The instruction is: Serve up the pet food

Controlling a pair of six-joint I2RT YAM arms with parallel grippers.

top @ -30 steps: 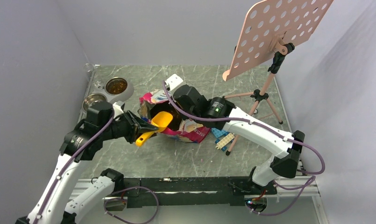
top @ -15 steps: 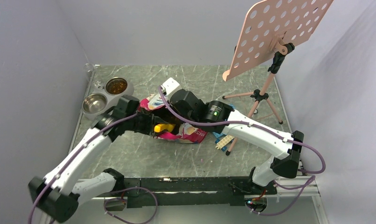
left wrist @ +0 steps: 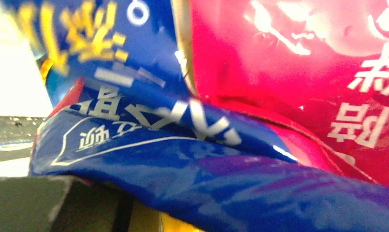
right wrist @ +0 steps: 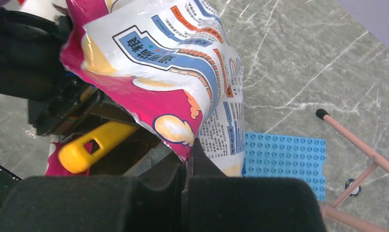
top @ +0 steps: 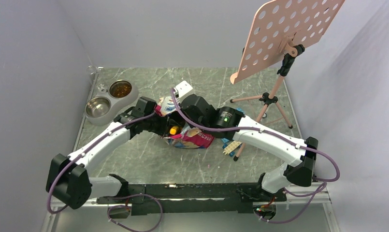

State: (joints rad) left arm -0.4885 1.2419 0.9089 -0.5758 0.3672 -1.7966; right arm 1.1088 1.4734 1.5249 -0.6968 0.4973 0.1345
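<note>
The glossy pink and blue pouch [top: 194,138] lies at the table's middle. It also shows in the right wrist view [right wrist: 163,63] and fills the left wrist view [left wrist: 260,96]. My right gripper [top: 178,114] [right wrist: 189,146] is shut on the rim of the pouch's mouth and holds it up. My left gripper [top: 166,126] reaches into the mouth, shut on the orange-yellow scoop; only the handle end [top: 173,129] [right wrist: 93,145] shows. Brown kibble [top: 120,89] lies in the far steel bowl; the near bowl [top: 97,105] looks empty. Kibble inside the pouch is hidden.
The twin-bowl grey stand [top: 129,99] is at the back left. A pink perforated board on a tripod [top: 267,99] stands at the back right, one leg [right wrist: 356,145] near the pouch. A blue studded plate [right wrist: 289,154] lies right of the pouch.
My left arm has stretched forward and pushed the scoop from outside the pouch deep into its mouth. My right gripper kept its hold on the rim, shifting slightly.
</note>
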